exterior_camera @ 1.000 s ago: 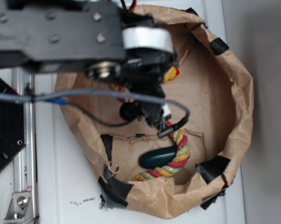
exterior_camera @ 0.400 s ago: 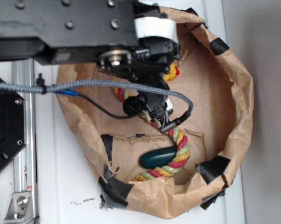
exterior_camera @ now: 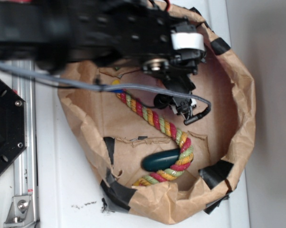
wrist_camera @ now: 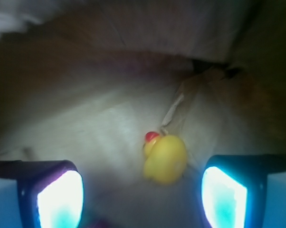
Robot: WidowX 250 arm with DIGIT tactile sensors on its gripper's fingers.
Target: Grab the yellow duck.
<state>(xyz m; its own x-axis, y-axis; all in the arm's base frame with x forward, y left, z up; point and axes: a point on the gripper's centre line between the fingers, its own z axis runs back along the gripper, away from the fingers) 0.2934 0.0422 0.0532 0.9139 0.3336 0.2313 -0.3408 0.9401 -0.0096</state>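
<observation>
Sitting on the brown paper bag (wrist_camera: 109, 137), the yellow duck (wrist_camera: 166, 159) has a red beak. The fingers (wrist_camera: 62, 199) are wide open, one on each side of it, not touching.

Since the earlier pictures the arm (exterior_camera: 109, 33) has swung toward the far-right wall of the paper bag (exterior_camera: 243, 109), and its wrist now covers the spot where a bit of yellow duck showed before. More of the twisted rope (exterior_camera: 155, 118) lies uncovered, running bare from the bag's upper left down to the green rounded object.
</observation>
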